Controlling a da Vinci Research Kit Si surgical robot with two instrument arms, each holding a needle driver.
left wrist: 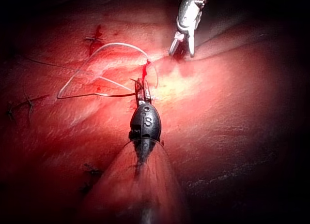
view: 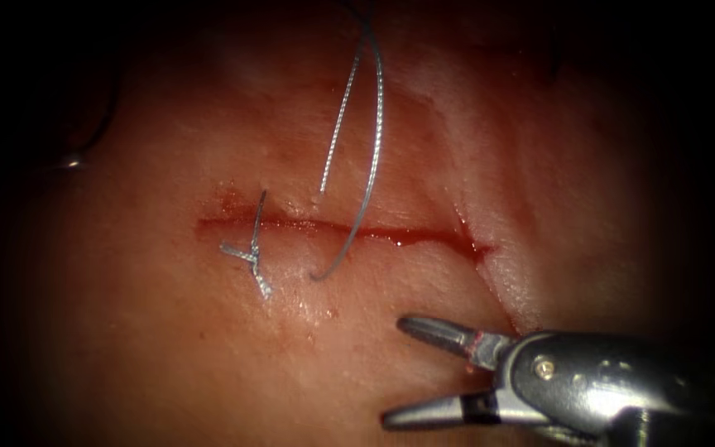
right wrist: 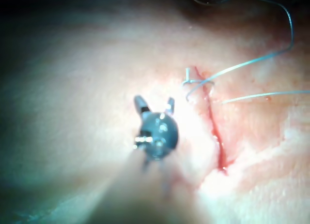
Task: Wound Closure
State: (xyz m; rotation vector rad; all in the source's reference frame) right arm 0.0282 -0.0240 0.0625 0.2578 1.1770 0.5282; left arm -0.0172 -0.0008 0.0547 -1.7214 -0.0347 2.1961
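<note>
Endoscope view: the right pincer (view: 395, 372) stands open and empty below the cut (view: 349, 232), whose long axis runs left to right across the tissue (view: 167, 348). Thread (view: 370, 141) loops over the cut, up and left of those jaws, beside a knotted stitch (view: 251, 252). Left wrist view: the left pincer (left wrist: 143, 91) seems closed on the dark curved needle near the cut, with the thread trailing from it.

tissue (view: 167, 348): pale pink-orange, glistening | cut (view: 391, 234): dark red line | red fluid (view: 411, 240): glossy red | thread (view: 370, 149): silver-grey, finely braided | right tool (view: 424, 372): metallic grey, dark wrist, small pale screw
</note>
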